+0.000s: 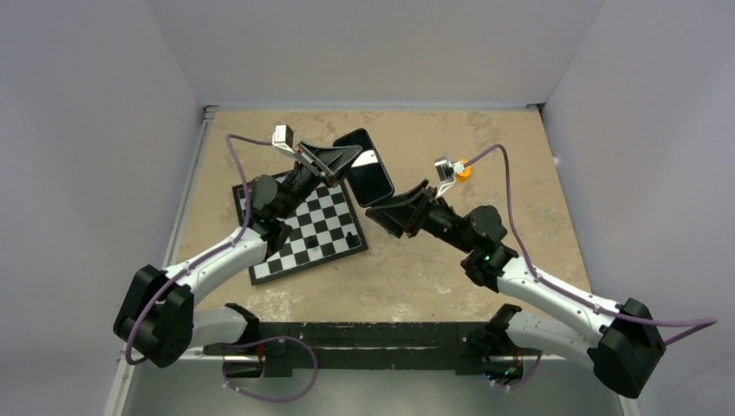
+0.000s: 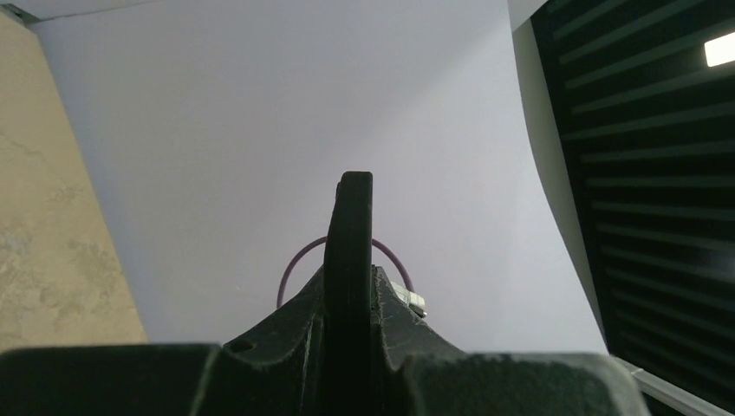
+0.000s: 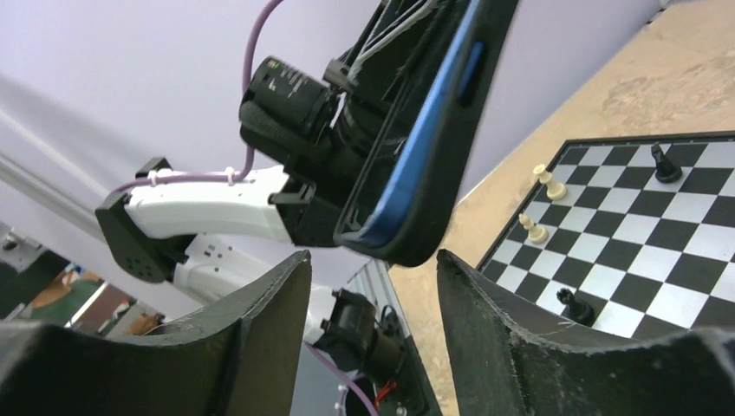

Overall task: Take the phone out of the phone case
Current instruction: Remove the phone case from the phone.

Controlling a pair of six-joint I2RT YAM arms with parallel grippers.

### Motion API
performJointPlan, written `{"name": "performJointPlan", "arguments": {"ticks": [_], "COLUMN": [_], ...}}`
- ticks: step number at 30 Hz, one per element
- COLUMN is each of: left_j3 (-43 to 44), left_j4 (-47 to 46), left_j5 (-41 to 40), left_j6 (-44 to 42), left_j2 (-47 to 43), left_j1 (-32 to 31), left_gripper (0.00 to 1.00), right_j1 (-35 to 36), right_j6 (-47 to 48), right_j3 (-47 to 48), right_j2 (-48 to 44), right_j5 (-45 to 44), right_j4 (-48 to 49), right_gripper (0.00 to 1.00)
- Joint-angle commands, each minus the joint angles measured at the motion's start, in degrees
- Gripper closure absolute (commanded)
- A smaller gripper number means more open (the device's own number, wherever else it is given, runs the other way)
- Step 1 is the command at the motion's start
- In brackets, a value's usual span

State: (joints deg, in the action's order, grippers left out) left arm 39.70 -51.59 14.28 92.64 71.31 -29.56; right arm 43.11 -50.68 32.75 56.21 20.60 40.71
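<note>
My left gripper [image 1: 354, 159] is shut on the cased phone [image 1: 368, 178] and holds it above the table, black screen side up in the top view. In the left wrist view the slab stands edge-on [image 2: 349, 234] between the closed fingers. In the right wrist view the phone's blue rim [image 3: 425, 130] sits inside the black phone case [image 3: 438, 186]. At its lower corner the case stands slightly off the phone. My right gripper [image 3: 373, 256] is open and empty, its fingers just below that lower corner without touching it. It also shows in the top view [image 1: 396, 204].
A chessboard [image 1: 303, 227] lies on the tan table under the left arm, with a few black and white pieces [image 3: 539, 204] on it. A small orange object [image 1: 465, 171] lies behind the right wrist. Grey walls enclose the table.
</note>
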Motion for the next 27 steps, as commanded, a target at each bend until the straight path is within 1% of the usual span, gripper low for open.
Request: {"name": "performJointPlan", "arguments": {"ticks": [1, 3, 5, 9, 11, 14, 16, 17, 19, 20, 24, 25, 27], "left_j3": [2.1, 2.2, 2.2, 2.2, 2.3, 2.7, 3.0, 3.1, 3.2, 3.2, 3.0, 3.2, 3.9], "left_j4": [-11.5, -12.0, -12.2, -12.3, -12.4, -12.0, -11.2, -10.3, -6.6, -3.8, 9.6, 11.8, 16.5], "left_j5": [-3.2, -3.4, -3.7, -4.0, -4.2, -4.5, -4.8, -4.8, -5.0, -5.0, -4.9, -4.7, -3.8], "left_j6": [3.2, 3.4, 3.4, 3.2, 3.2, 3.0, 3.0, 3.2, 3.9, 4.7, 9.2, 9.6, 9.8], "left_j2": [-0.5, 0.2, 0.5, 0.6, 0.5, 0.2, -0.6, -1.2, -3.3, -4.8, -12.3, -14.0, -16.8], "left_j1": [-1.5, -1.9, -2.2, -2.6, -2.7, -3.1, -3.3, -3.5, -3.7, -3.8, -4.3, -4.4, -4.3], "left_gripper": [1.0, 1.0, 1.0, 1.0, 1.0, 1.0, 1.0, 1.0, 1.0, 1.0, 1.0, 1.0, 1.0], "right_j1": [2.8, 3.6, 4.5, 6.4, 7.0, 7.8, 8.3, 8.5, 9.1, 9.2, 9.3, 9.3, 8.9], "right_j6": [3.6, 4.1, 4.4, 6.1, 6.3, 7.9, 9.3, 10.7, 15.7, 19.2, 40.5, 43.9, 47.5], "right_j3": [3.5, 4.2, 4.2, 5.3, 5.5, 6.2, 6.1, 5.6, 4.1, 2.7, -5.2, -6.4, -7.5], "right_j2": [1.1, 2.0, 2.3, 2.5, 2.9, 3.6, 4.4, 4.8, 5.4, 5.7, 8.2, 9.3, 10.2], "right_j5": [-9.5, -11.6, -13.2, -16.0, -16.8, -18.4, -20.3, -20.4, -24.0, -25.5, -29.8, -30.2, -28.2], "right_j4": [2.4, 2.4, 3.6, 2.5, 2.3, 0.8, 0.4, 1.1, 3.0, 4.6, 16.5, 18.5, 21.5], "right_gripper": [0.45, 0.49, 0.5, 0.51, 0.53, 0.63, 0.73, 0.81, 1.0, 1.0, 1.0, 1.0, 1.0]}}
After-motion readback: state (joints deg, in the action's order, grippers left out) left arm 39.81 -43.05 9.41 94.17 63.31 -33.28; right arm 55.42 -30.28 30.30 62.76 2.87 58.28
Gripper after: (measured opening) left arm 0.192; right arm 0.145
